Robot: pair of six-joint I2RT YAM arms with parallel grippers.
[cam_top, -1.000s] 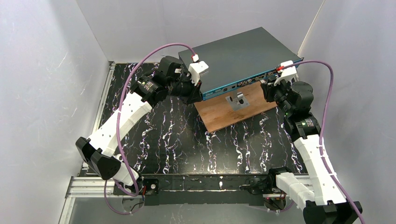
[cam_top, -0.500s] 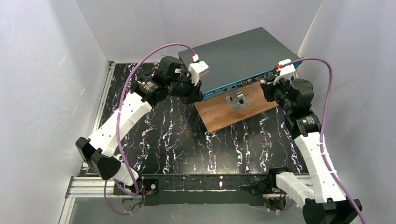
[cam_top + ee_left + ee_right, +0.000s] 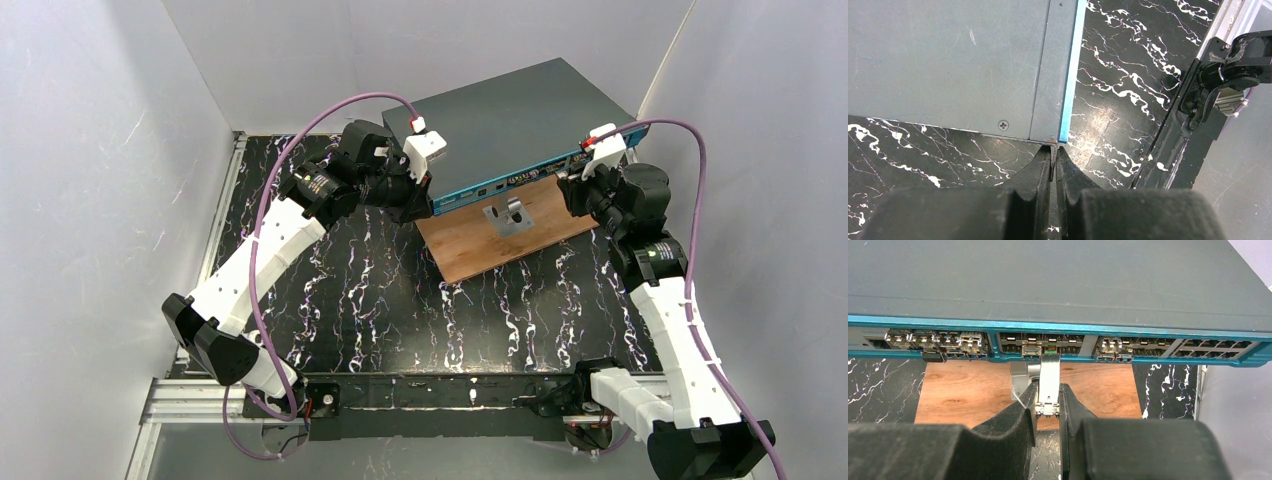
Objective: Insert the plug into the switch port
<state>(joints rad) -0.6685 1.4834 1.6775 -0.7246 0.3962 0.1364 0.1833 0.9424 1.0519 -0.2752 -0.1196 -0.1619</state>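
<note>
The switch [image 3: 510, 115] is a wide dark grey box with a teal front strip [image 3: 1088, 329] of small sockets. It lies at the back of the table. My right gripper [image 3: 1047, 388] is shut on the plug [image 3: 1049, 380], a slim silver metal module held level. The plug's front end reaches the lower row of sockets in the middle block; I cannot tell how deep it sits. In the top view this gripper [image 3: 578, 188] is at the strip's right part. My left gripper [image 3: 1053, 150] is shut on nothing, its tips against the switch's near left corner [image 3: 1048, 135].
A brown wooden board [image 3: 490, 245] lies under the switch's front edge and carries a small metal bracket [image 3: 508, 215]. The bracket [image 3: 1019, 374] is just left of the plug. Purple cables [image 3: 300, 150] loop over both arms. White walls close in the black marbled table [image 3: 400, 300].
The right gripper has moved a little forward and left toward the switch's front, carrying the plug. The left arm has not moved.
</note>
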